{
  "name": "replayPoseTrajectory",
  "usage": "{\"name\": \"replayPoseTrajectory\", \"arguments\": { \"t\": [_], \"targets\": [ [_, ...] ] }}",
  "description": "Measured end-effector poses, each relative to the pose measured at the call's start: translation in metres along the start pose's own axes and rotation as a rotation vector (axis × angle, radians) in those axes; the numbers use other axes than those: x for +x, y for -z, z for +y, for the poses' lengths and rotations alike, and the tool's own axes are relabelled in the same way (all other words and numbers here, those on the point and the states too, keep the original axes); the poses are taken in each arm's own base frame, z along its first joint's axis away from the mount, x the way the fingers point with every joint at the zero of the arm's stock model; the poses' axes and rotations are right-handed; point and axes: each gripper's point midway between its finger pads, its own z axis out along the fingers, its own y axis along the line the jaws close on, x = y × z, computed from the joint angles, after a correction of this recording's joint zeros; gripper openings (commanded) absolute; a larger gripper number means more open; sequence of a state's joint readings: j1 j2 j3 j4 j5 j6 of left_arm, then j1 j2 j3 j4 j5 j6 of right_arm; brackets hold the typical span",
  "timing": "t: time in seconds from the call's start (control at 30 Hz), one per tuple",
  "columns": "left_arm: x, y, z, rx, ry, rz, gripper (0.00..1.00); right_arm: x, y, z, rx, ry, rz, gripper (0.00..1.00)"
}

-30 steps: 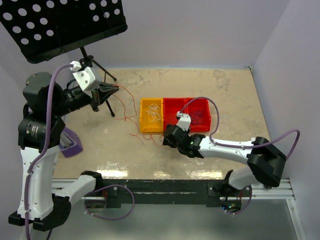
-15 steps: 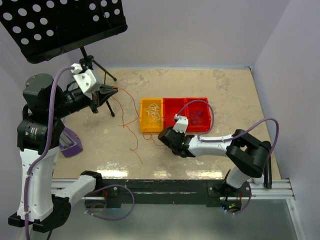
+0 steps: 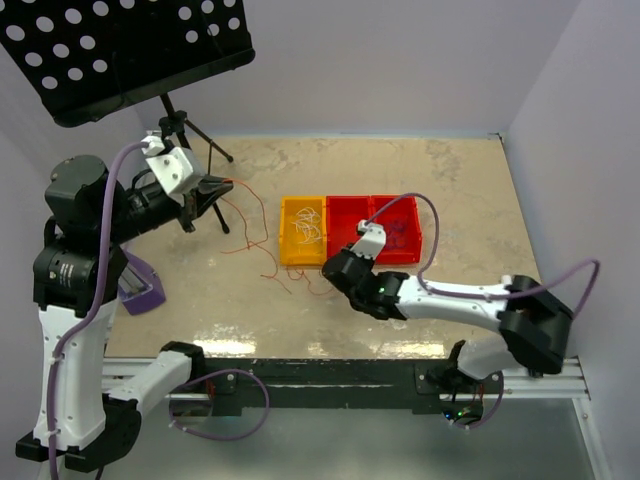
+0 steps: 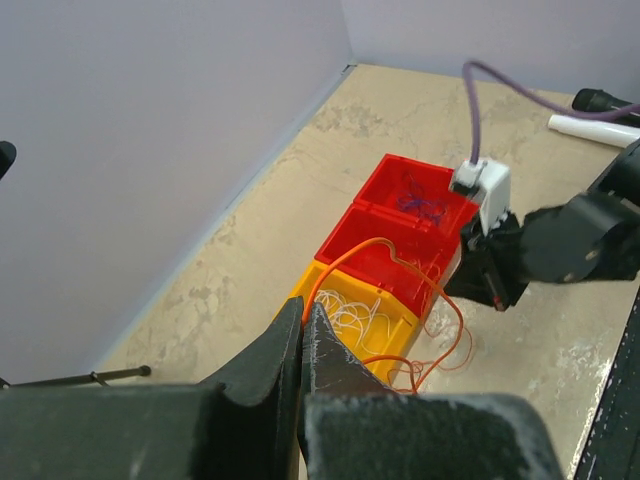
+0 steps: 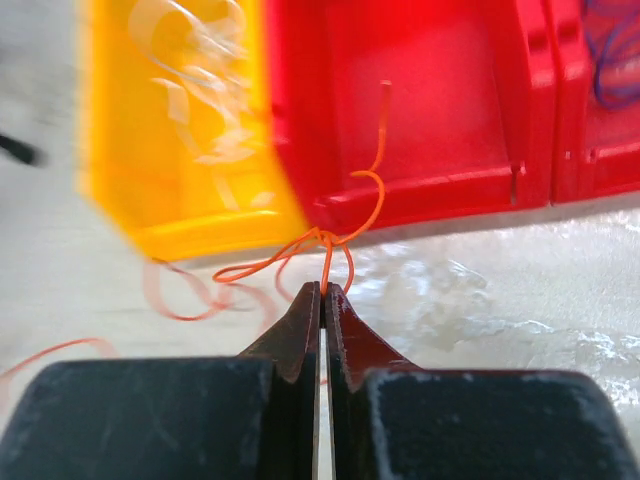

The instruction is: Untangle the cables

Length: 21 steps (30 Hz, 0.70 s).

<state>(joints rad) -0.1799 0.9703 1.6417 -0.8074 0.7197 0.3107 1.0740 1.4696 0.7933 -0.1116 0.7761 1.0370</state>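
Red-orange cables (image 3: 262, 235) trail in loops across the table from my raised left gripper (image 3: 228, 184) to the front of the bins. In the left wrist view the left gripper (image 4: 303, 312) is shut on one orange cable (image 4: 345, 255), which arcs down toward the bins. My right gripper (image 3: 330, 268) sits low, just in front of the bins. In the right wrist view the right gripper (image 5: 322, 290) is shut on an orange strand just below a small knot (image 5: 325, 238). White cables (image 4: 355, 315) lie in the yellow bin (image 3: 284, 232). Purple cables (image 4: 425, 205) lie in the far red bin (image 3: 415, 235).
The middle red bin (image 3: 348, 200) stands between the yellow and far red ones. A black music stand (image 3: 130, 50) on a tripod (image 3: 215, 150) rises at the back left. A purple object (image 3: 140, 285) lies at the table's left edge. Walls close in on three sides.
My right gripper was open and has shut on the orange strand in front of the bins. The left gripper has stayed almost still, and the cable loops on the table have shifted.
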Motion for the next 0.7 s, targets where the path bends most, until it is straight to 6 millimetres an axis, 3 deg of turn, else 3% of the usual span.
{"name": "replayPoseTrajectory", "arguments": {
  "t": [0.17, 0.2, 0.23, 0.37, 0.7],
  "targets": [
    [0.008, -0.003, 0.0, 0.006, 0.016, 0.017, 0.0, -0.083, 0.059, 0.039, -0.153, -0.111, -0.123, 0.0],
    [0.009, -0.004, 0.0, 0.007, 0.018, 0.02, 0.0, -0.116, 0.077, 0.048, -0.187, -0.146, -0.177, 0.0],
    [0.01, -0.004, 0.0, 0.008, 0.02, 0.022, 0.0, -0.124, 0.08, 0.05, -0.195, -0.156, -0.19, 0.0],
    [0.012, -0.005, 0.001, 0.011, 0.021, 0.028, 0.0, -0.188, 0.111, 0.062, -0.206, -0.184, -0.305, 0.0],
    [0.013, -0.003, -0.002, 0.013, 0.016, 0.034, 0.0, -0.259, 0.117, 0.054, -0.111, -0.107, -0.443, 0.0]
  ]
}}
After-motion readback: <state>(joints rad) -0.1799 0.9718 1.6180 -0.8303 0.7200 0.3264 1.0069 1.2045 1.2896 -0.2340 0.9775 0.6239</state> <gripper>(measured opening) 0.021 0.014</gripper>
